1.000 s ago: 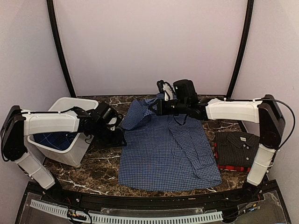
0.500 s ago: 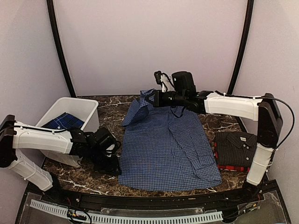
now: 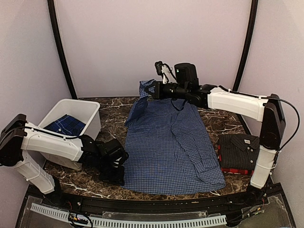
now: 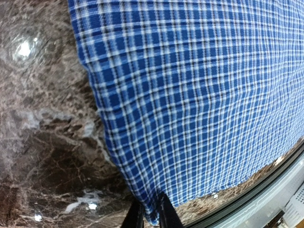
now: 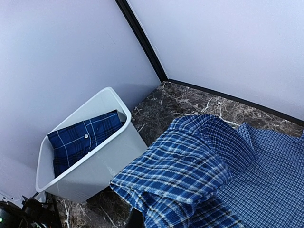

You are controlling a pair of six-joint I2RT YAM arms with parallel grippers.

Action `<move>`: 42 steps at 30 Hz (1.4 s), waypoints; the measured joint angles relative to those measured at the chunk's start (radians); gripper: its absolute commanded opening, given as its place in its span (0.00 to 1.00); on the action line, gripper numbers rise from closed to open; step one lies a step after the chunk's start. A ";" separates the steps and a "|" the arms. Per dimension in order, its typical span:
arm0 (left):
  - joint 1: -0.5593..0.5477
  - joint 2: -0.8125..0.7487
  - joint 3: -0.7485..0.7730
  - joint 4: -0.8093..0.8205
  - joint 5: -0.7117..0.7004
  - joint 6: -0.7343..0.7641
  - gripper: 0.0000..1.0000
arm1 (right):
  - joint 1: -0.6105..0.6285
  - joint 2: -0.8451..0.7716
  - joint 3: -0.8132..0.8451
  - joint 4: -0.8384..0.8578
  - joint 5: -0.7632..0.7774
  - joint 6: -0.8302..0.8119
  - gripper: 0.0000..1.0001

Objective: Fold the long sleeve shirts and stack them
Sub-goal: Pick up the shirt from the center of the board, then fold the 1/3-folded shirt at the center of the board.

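The blue-and-white check shirt (image 3: 171, 142) lies spread over the middle of the table. My right gripper (image 3: 151, 90) is shut on its far left shoulder and holds that part raised above the table. In the right wrist view the bunched cloth (image 5: 190, 166) hides most of that gripper (image 5: 142, 216). My left gripper (image 3: 118, 176) is low at the shirt's near left corner. In the left wrist view the hem corner (image 4: 151, 209) is pinched between its narrow fingers (image 4: 167, 213). The black pinstripe shirt (image 3: 240, 149) lies folded on the red plaid one (image 3: 235, 170) at the right.
A white bin (image 3: 90, 111) stands at the left, tilted, with a dark blue plaid shirt (image 3: 61, 124) inside; the right wrist view shows the bin (image 5: 95, 166) too. The table's black front rail (image 4: 266, 190) runs just beyond the hem corner.
My left arm swung from beside the bin down to the shirt's near left corner, and its jaws closed on the hem. My right gripper lifted the shoulder higher and a little left.
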 measured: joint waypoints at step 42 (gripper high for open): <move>-0.049 0.433 0.772 -0.245 0.302 0.515 0.00 | -0.284 -0.203 -0.117 -0.028 0.378 -0.311 0.00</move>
